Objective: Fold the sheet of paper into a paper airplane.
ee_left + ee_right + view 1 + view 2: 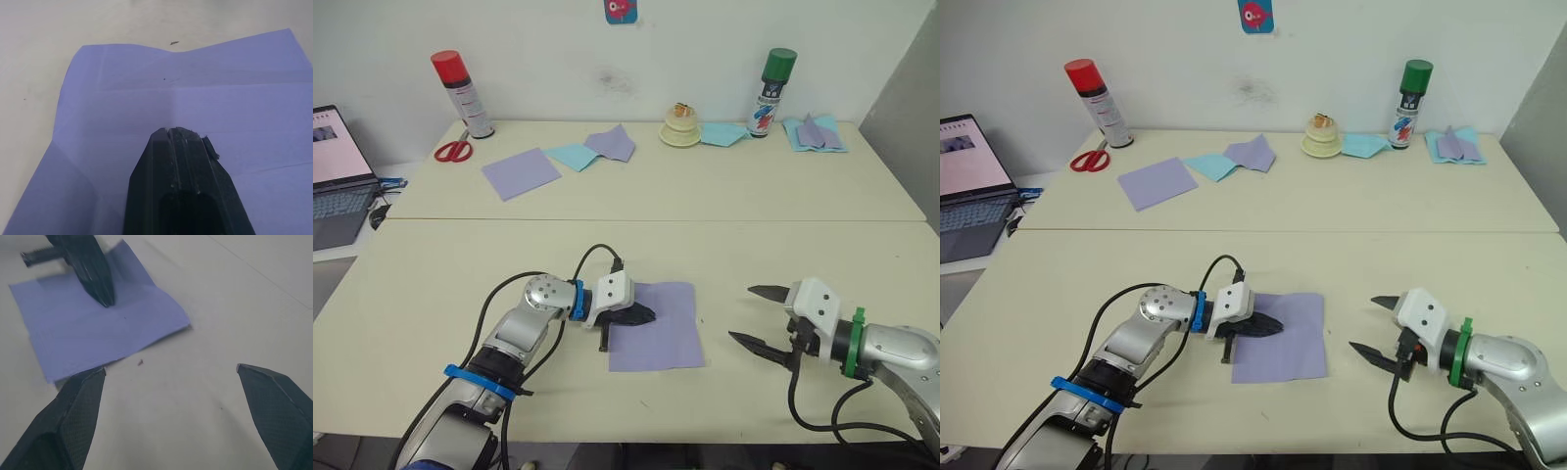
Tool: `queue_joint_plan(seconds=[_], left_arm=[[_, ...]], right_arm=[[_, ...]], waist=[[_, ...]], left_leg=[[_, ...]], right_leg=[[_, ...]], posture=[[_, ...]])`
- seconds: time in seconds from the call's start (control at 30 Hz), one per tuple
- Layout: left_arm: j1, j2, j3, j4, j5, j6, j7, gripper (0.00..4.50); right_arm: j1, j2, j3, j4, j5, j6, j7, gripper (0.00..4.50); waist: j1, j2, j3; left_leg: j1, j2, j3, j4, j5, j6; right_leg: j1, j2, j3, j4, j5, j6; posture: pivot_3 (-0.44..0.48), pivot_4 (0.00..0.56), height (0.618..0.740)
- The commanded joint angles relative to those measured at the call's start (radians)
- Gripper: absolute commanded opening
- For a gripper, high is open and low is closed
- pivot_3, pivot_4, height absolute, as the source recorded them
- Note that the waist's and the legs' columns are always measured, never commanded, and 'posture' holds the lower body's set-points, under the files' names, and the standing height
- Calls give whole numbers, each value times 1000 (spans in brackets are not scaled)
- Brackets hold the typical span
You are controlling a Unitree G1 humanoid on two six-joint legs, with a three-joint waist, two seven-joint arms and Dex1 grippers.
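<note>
The sheet of paper [668,331] is lavender and lies flat and unfolded on the near table, with lengthwise crease lines [205,88]. My left gripper [646,314] is shut, and its black tip rests on the sheet's left part [105,297]. The sheet's edge beside that gripper bends up a little. My right gripper [741,313] is open and hovers low over bare table just right of the sheet, pointing toward it [170,369]. Nothing is between its fingers. The paper airplane is out of view.
On the far table stand a red-capped can [462,93], red scissors [455,150], a smooth lavender square [520,172], light-blue and lavender pieces [597,147], a cream dish [681,129], a green-capped can [770,93] and more paper [815,133]. A laptop [333,181] sits at the left.
</note>
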Motion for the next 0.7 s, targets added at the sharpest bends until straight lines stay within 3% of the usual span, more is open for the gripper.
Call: queue_joint_plan(seconds=[0.03,0.33,0.7], left_arm=[[28,36,8,19,37,36,19,0],[53,84,12,15,48,67,9,0],[52,92,9,37,56,64,13,0]], right_arm=[[-35,-4,32,26,-38,-24,4,3501],[-191,35,201,159,-138,-18,21,167],[-314,125,321,292,-165,-23,80,40]], waist=[[0,0,0],[-6,1,-1],[-6,1,-1]], left_leg=[[0,0,0,1,0,0],[0,1,-2,4,0,0],[0,1,-2,4,0,0]], right_leg=[[0,0,0,0,0,0],[0,1,1,0,1,-2],[0,1,1,0,2,-2]], posture=[[0,150,740],[0,150,740],[0,150,740]])
